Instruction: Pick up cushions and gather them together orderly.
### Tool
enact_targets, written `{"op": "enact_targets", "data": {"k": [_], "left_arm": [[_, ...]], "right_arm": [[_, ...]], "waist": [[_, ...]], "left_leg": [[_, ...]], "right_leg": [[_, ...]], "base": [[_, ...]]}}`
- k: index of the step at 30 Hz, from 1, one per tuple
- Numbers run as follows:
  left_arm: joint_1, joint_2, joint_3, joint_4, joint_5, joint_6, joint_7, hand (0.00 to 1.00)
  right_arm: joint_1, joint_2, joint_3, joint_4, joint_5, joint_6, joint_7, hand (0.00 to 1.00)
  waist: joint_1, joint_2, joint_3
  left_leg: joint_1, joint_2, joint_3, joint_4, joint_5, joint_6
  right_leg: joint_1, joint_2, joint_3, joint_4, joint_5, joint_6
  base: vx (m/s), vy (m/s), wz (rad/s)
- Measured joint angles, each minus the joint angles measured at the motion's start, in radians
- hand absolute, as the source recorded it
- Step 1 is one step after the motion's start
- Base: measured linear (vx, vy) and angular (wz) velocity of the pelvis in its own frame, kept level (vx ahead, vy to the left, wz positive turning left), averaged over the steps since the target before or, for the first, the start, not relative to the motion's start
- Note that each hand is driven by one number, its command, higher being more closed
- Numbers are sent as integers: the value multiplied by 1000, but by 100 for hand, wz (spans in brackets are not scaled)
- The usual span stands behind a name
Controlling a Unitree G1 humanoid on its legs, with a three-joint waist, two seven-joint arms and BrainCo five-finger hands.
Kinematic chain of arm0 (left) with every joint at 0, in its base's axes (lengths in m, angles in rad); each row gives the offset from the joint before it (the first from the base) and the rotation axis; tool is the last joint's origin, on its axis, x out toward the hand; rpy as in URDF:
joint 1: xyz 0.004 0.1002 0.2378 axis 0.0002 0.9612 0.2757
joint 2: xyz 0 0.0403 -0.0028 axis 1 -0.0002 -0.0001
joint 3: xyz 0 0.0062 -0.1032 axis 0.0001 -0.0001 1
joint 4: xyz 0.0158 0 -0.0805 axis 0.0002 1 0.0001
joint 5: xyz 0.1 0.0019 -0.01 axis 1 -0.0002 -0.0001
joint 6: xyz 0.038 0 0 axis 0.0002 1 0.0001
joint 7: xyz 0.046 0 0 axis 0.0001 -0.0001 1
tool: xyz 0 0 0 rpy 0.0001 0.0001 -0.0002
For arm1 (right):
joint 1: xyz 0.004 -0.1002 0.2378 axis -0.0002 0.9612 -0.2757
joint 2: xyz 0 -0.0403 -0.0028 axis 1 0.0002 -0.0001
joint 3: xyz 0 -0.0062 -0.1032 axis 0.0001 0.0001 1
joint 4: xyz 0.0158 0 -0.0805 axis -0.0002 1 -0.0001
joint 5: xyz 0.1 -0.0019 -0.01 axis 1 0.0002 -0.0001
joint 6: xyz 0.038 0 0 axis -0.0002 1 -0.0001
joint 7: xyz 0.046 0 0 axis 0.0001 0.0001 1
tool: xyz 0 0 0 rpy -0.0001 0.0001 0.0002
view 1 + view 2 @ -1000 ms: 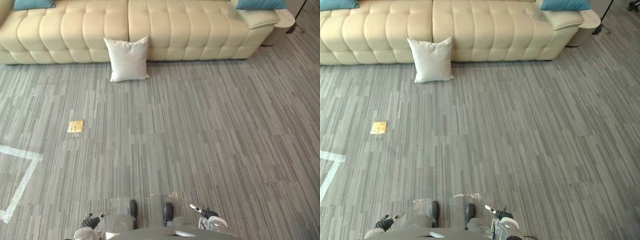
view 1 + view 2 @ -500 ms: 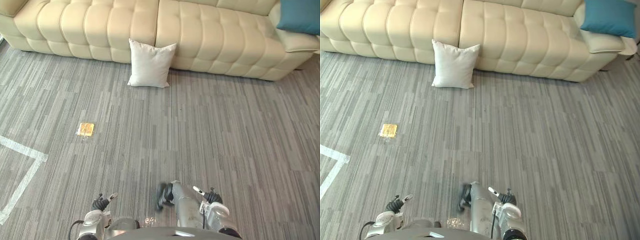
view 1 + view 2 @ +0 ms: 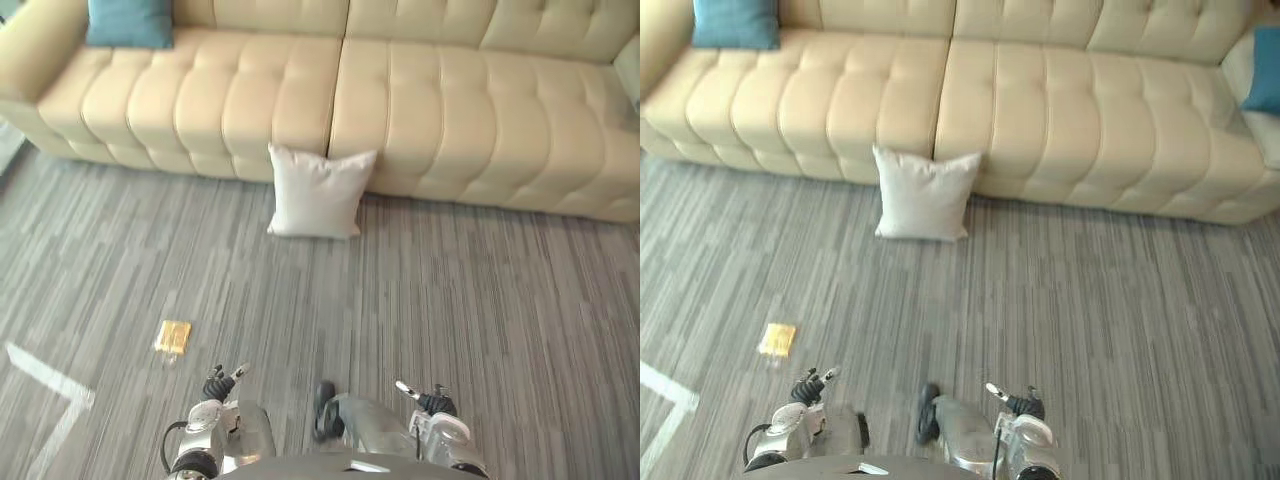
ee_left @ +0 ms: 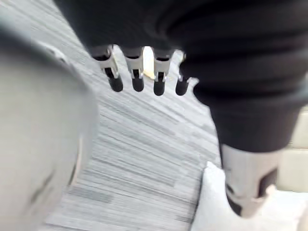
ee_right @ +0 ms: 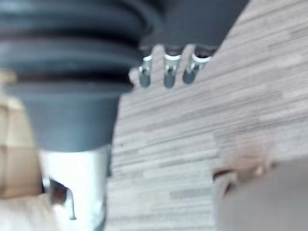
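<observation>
Against the front of the sofa (image 3: 450,110), just left of the seam between its two sections, the white cushion (image 3: 318,192) stands on the floor (image 3: 500,300) and leans back on the upholstery; it is square, plain and softly plump with pointed corners, and it lies well apart from both hands; the sofa is cream, smooth-skinned and deeply tufted into rounded pillowed blocks; a teal cushion (image 3: 128,22) sits on the seat at the sofa's left end, against the arm; a second teal cushion (image 3: 1265,70) shows at the right end, cut by the edge of the view; the floor is grey carpet in fine lengthwise streaks of lighter and darker tone; a small flat yellow item (image 3: 173,336), roughly rectangular, lies on the carpet to the left, near the left hand and well apart from the white cushion; a white tape line (image 3: 50,385) forms a corner on the carpet further left; the left hand (image 3: 218,385) hangs low at the near edge, fingers (image 4: 137,79) straight and relaxed, holding nothing; the right hand (image 3: 430,400) hangs likewise on the other side, fingers (image 5: 168,72) loose and spread over bare carpet, holding nothing
</observation>
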Motion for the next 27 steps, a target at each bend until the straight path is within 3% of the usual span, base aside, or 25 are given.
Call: {"op": "enact_targets", "data": {"k": [2, 3, 5, 6, 7, 8, 9, 11, 13, 14, 16, 18, 20, 22, 23, 24, 25, 26, 27], "left_arm": [[0, 11, 3, -13, -13, -5, 0, 0], [0, 13, 3, -12, -13, -5, 0, 0], [0, 15, 2, -13, -14, -5, 3, 0], [6, 15, 0, -12, -14, -6, 3, 0], [12, 13, -3, -12, -14, -6, 4, 0], [26, 11, -3, -6, -16, -7, 5, 0], [19, 37, 1, -3, -22, -7, 6, 0], [16, 51, 0, 11, -22, -7, 4, 0], [23, 56, -10, 24, -22, -4, 3, 0], [27, 62, -23, 49, -22, 0, 2, 0], [27, 67, -41, 60, -22, 1, 2, 0], [27, 68, -48, 66, -22, 5, 1, 0], [30, 67, -50, 75, -22, 5, -1, 0], [43, 69, -55, 80, -21, 5, -1, 0], [43, 71, -55, 85, -21, 4, -1, 0], [43, 76, -59, 96, -21, 5, -1, 0], [44, 81, -67, 99, -21, 5, -1, 0], [49, 81, -70, 104, -21, 5, 0, 0], [50, 73, -76, 127, -21, 6, -1, 0]], "right_arm": [[0, 3, 8, 0, 4, 2, -2, 0], [3, 6, 11, 0, 9, 2, -2, 0], [1, 14, 8, -1, 8, 2, -6, 0], [13, 13, 10, 0, 8, 2, -7, 0], [15, 14, 13, 0, 8, 2, -7, 0], [19, 14, 20, 1, 8, 3, -7, 0], [16, 51, 26, 0, 7, 2, -6, 0], [15, 76, 29, 9, 3, 4, -3, 0], [13, 75, 28, 8, -12, 4, -1, 0], [10, 75, 66, 5, -12, 0, 3, 0], [7, 74, 79, -1, -13, -1, 4, 0], [-2, 74, 103, -1, -13, -8, 5, 0], [-9, 72, 104, 2, -13, -8, 5, 0], [-15, 69, 105, 9, -13, -7, 5, 0], [-18, 67, 105, 10, -13, -7, 6, 0], [-23, 58, 105, 13, -13, -5, 7, 0], [-24, 46, 105, 23, -14, -4, 9, 0], [-23, 39, 105, 33, -13, -4, 12, 0], [-25, 14, 103, 46, -13, -3, 15, 0]], "waist": [[8, -7, 3], [12, -25, 9], [23, -33, 7], [31, -30, 1], [33, -27, -9], [40, -33, -28], [37, -81, -61], [45, -110, -81], [57, -117, -86], [45, -108, -83], [35, -103, -83], [20, -104, -85], [15, -104, -87], [4, -102, -88], [1, -102, -89], [-2, -105, -90], [-7, -107, -93], [-12, -105, -97], [-14, -73, -108]], "left_leg": [[-87, 5, 41, -131, -46, 16], [-103, -5, 70, -250, -54, 18], [-114, -40, 93, -482, -39, 16], [-109, -63, 86, -659, 24, 20], [-106, -68, 83, -727, 66, 24], [-103, -78, 56, -751, 205, 41], [-106, -105, 83, -721, 149, 60], [-87, -104, 126, -669, 89, 70], [-14, -109, 170, -654, 24, 80], [80, -109, 198, -656, -33, 81], [116, -111, 215, -660, -50, 77], [203, -117, 237, -714, -65, 71], [262, -117, 248, -763, -62, 65], [311, -118, 256, -809, -56, 40], [314, -117, 255, -813, -57, 30], [321, -118, 252, -815, -67, 4], [333, -121, 236, -811, -86, -22], [338, -122, 223, -811, -89, -32], [351, -116, 174, -852, -82, -51]], "right_leg": [[96, -16, 29, -69, 2, 19], [136, -32, 45, -91, -2, 33], [199, -65, 73, -113, -22, 69], [234, -80, 93, -116, -43, 105], [239, -82, 104, -118, -53, 123], [256, -95, 131, -122, -73, 155], [249, -145, 159, -122, -60, 178], [222, -177, 185, -45, -30, 189], [165, -205, 206, 141, 9, 221], [46, -237, 220, 453, 78, 261], [-23, -254, 205, 578, 72, 262], [-139, -285, 125, 669, 29, 235], [-174, -288, 67, 599, -8, 220], [-200, -276, 8, 358, -13, 205], [-207, -269, 5, 279, -1, 198], [-218, -260, 6, 113, 62, 189], [-216, -256, 19, 19, 167, 188], [-201, -248, 20, 4, 222, 185], [-182, -222, 9, 8, 192, 180]], "base": [[492, 105, -41], [606, 191, -43], [546, 241, -44], [485, 272, -48], [474, 289, -69], [502, 329, -62], [516, 343, -62], [511, 340, -53], [516, 345, -71], [335, 220, -59], [254, 139, -35], [239, 71, -19], [221, -5, -8], [215, -106, -5], [185, -182, -1], [202, -233, 0], [217, -257, 6], [254, -276, 7], [233, -238, 12]]}}
